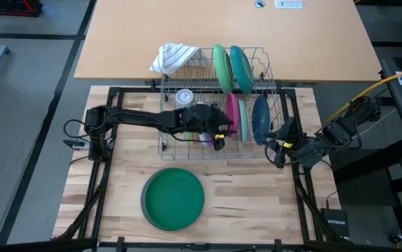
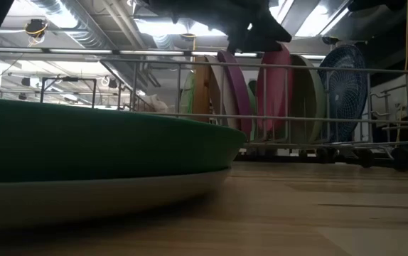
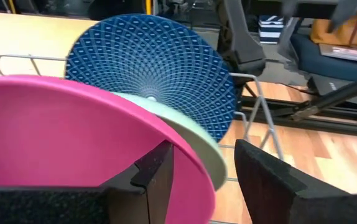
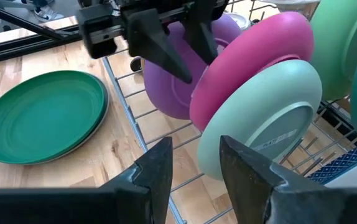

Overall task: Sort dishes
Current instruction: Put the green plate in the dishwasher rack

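From above, the left gripper (image 1: 219, 134) is seen reaching into the wire rack (image 1: 274, 87), its fingers straddling the rim of the pink plate (image 1: 232, 115) that stands upright there; the fingers look parted around the rim, and whether they press on it cannot be told. The right gripper (image 1: 279, 148) hangs just outside the rack's right end, its fingers parted with nothing between them. The blue plate (image 1: 259, 119) stands just beyond the left gripper, toward the right one. A large green plate (image 1: 174, 198) lies flat on the table (image 1: 257, 210), well apart from both grippers.

From table height, that green plate (image 2: 83, 146) is shown to rest on a white plate (image 2: 97, 195), a stack the overhead view hardly reveals.

In the left wrist view, a pale green plate (image 3: 200, 140) is seen touching the pink plate's back, between it and the blue one.

The right wrist view shows a purple plate (image 4: 172, 87) on the far side of the left gripper.

If the pink plate is lifted, the pale green one could be dragged or tipped, since they are packed so closely; a light hold on a thin rim could also slip.
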Robot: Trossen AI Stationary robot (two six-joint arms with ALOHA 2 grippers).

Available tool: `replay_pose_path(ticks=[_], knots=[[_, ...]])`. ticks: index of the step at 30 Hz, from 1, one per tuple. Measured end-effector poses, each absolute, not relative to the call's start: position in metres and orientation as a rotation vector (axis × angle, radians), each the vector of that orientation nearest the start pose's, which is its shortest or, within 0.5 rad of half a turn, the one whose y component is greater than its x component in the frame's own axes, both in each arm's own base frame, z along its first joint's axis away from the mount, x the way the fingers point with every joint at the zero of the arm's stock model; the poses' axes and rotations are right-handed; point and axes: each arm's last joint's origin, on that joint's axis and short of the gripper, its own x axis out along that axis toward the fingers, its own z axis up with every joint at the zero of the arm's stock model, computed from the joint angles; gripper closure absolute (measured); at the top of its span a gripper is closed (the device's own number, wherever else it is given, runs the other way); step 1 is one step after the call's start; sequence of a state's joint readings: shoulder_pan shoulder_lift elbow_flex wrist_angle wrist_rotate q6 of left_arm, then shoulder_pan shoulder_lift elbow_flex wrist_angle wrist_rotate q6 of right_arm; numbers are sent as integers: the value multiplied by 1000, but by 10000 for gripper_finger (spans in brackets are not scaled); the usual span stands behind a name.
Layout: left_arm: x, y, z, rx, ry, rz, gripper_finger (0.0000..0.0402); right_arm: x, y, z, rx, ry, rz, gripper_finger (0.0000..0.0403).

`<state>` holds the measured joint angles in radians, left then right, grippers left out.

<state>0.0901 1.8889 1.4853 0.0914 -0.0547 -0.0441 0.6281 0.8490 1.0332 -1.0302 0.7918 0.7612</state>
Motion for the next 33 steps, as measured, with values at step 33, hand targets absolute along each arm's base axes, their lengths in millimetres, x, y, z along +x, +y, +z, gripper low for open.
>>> replay_pose_path(ticks=[33], knots=[[444, 30, 291, -390, 218, 171, 243, 120, 62, 339, 181, 534, -377, 267]])
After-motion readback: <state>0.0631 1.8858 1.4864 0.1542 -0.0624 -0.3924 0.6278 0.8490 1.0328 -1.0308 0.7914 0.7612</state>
